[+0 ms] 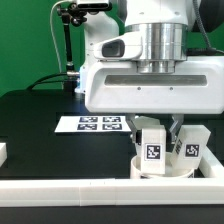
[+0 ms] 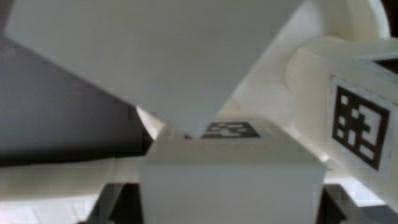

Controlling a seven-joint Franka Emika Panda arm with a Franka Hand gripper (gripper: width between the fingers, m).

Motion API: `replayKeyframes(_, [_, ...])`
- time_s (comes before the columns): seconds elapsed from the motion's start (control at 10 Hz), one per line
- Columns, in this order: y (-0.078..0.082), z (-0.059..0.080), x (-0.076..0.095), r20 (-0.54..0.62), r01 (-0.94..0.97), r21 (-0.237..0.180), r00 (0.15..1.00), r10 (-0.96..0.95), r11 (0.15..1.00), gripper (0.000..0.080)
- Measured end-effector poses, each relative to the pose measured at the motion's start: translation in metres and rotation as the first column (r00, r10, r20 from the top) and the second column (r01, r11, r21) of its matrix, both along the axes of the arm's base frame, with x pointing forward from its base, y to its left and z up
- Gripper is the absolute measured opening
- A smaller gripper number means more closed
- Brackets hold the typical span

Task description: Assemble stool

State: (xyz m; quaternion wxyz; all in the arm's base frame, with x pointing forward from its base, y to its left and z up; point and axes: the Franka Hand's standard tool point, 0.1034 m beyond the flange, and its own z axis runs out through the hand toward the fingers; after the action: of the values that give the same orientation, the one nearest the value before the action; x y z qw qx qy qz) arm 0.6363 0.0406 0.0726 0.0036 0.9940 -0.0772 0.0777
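The pincer (image 1: 166, 138) hangs low over the seat (image 1: 160, 166), its fingers apart, gripping the left one of two upright legs. One leg (image 1: 151, 146) stands at the seat's 10 o'clock, the other (image 1: 191, 144) at its 2 o'clock, both tagged. The seat lies on the black desk (image 1: 40, 120), against the front rail (image 1: 60, 190). The marker board (image 1: 88, 124) lies at the seat's 11 o'clock. In the wrist view, a white leg (image 2: 228, 180) fills the foreground.

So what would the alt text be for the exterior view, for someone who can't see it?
A white robot gripper hangs low over a round white stool seat with tagged white block legs standing on it, the fingers gripping one of them. Behind, a flat marker board lies on the black table, and a white rail runs along the front.
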Motion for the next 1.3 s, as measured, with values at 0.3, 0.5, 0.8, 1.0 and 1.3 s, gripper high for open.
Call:
replayKeyframes(0.3, [0.0011, 0.0000, 0.0000, 0.001, 0.194, 0.032, 0.981, -0.194, 0.980, 0.0340])
replayKeyframes(0.5, [0.0013, 0.0000, -0.0001, -0.002, 0.304, 0.051, 0.953, -0.304, 0.951, 0.0340])
replayKeyframes(0.8, [0.0017, -0.0001, -0.0001, -0.010, 0.455, 0.076, 0.890, -0.456, 0.887, 0.0340])
replayKeyframes(1.0, [0.0012, -0.0005, -0.0002, -0.035, 0.671, 0.134, 0.738, -0.674, 0.729, 0.0340])
replayKeyframes(1.3, [0.0013, -0.0008, -0.0004, -0.102, 0.859, 0.192, 0.499, -0.861, 0.475, 0.0340])
